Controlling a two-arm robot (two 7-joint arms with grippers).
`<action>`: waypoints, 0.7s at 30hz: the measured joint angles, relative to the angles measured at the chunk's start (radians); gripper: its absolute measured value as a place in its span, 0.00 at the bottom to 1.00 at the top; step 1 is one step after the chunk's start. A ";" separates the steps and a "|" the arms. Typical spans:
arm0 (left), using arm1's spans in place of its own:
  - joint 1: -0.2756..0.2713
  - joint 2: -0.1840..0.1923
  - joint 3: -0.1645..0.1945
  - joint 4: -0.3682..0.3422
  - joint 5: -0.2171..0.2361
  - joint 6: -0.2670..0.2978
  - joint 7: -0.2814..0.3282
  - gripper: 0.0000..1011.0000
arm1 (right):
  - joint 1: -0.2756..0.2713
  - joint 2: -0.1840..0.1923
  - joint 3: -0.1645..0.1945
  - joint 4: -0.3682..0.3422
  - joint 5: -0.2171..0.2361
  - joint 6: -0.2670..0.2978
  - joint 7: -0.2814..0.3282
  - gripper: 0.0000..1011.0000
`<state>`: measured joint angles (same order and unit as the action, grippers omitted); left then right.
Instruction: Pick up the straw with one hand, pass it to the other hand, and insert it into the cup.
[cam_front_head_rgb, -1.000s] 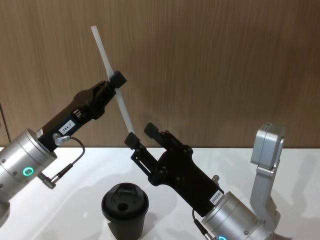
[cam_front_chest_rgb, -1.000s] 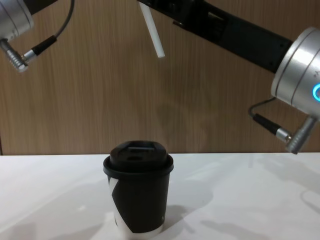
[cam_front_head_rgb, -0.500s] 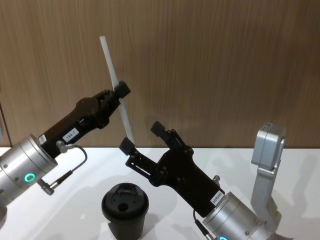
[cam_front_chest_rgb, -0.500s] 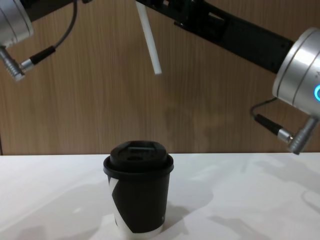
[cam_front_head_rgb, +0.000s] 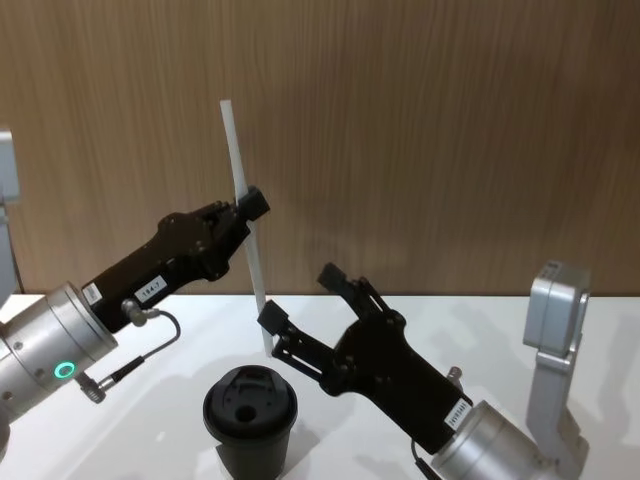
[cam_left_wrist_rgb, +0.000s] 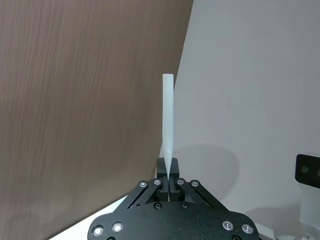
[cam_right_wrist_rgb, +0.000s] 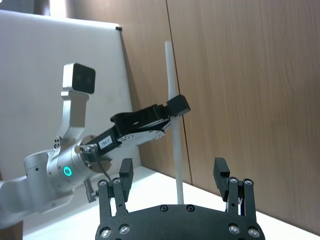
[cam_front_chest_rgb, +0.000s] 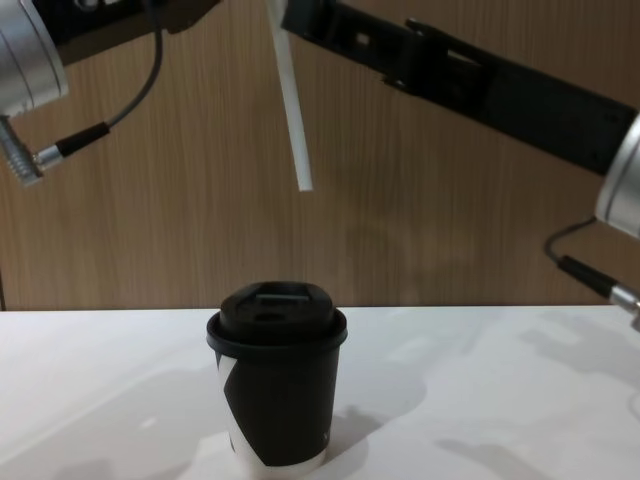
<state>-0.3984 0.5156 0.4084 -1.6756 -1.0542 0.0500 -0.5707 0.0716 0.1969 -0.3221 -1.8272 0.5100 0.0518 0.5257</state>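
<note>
Two grippers are raised above the white desk (cam_front_chest_rgb: 500, 400), in front of a wood-panelled wall. The straw (cam_front_head_rgb: 255, 270) is clamped near its middle by the closed fingers of the left gripper (cam_front_head_rgb: 250, 205) and is held almost upright, its top leaning slightly toward the robot's left. In the left wrist view the straw (cam_left_wrist_rgb: 167, 120) is seen pinched flat between the tips of that gripper (cam_left_wrist_rgb: 168, 172).

The right gripper (cam_front_head_rgb: 303, 298) is held lower and to the right, with its fingers spread wide. In the right wrist view the lower part of the straw (cam_right_wrist_rgb: 175, 140) is seen in the gap of the right gripper (cam_right_wrist_rgb: 173, 172), gripped farther up by the left gripper (cam_right_wrist_rgb: 177, 107). Neither right finger touches the straw.

The cup (cam_front_chest_rgb: 280, 400) stands upright on the desk with its domed lid on. In the chest view the lower end of the straw (cam_front_chest_rgb: 291, 100) hangs well above the lid.
</note>
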 joint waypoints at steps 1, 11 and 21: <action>0.000 0.004 0.003 -0.002 0.006 -0.002 0.003 0.01 | -0.006 0.007 0.003 -0.004 0.001 0.003 0.000 0.99; 0.000 0.023 0.019 -0.010 0.032 -0.010 0.021 0.01 | -0.027 0.035 0.013 -0.018 0.004 0.013 -0.004 0.99; 0.007 0.043 0.031 -0.018 0.061 -0.008 0.045 0.01 | -0.037 0.048 0.018 -0.025 0.006 0.017 -0.006 0.99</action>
<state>-0.3913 0.5582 0.4390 -1.6932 -0.9935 0.0416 -0.5259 0.0351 0.2445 -0.3044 -1.8521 0.5156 0.0690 0.5198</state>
